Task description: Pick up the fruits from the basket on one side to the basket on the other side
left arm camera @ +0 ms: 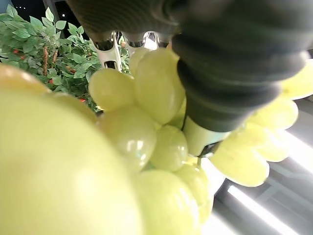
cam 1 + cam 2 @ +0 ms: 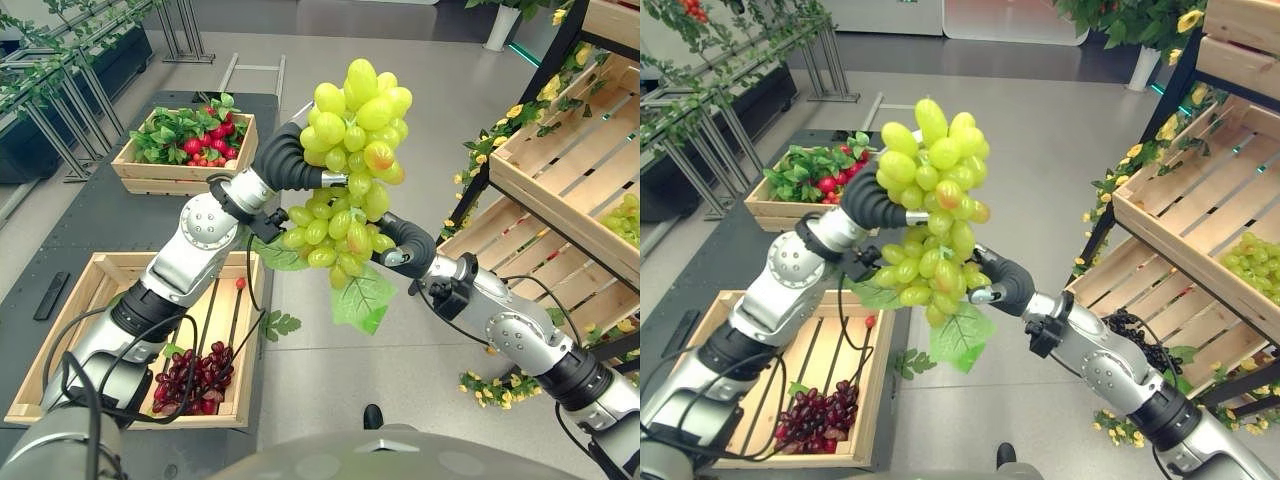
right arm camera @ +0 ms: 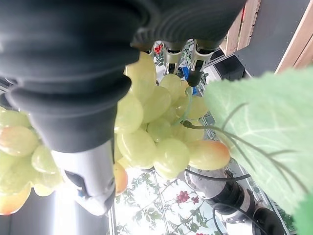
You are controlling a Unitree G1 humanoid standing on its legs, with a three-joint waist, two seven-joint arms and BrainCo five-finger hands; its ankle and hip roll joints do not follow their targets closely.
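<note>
Green grapes (image 2: 350,165) between both hands; crates below, shelf (image 2: 560,190) right.

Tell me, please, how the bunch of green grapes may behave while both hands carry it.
The green grape bunch probably sags and swings: its lower grapes and leaf hang below the left hand and right hand. The smooth, round grapes look slippery. It seems bulky, so two supports likely help.

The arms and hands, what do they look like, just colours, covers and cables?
Both arms are silver-grey with rounded joint housings and black sections nearer the body. Black cables loop along them. The left hand and right hand each wear a dark ribbed cover over the wrist and back. In the right wrist view, dark-covered fingers end in silver tips.
</note>
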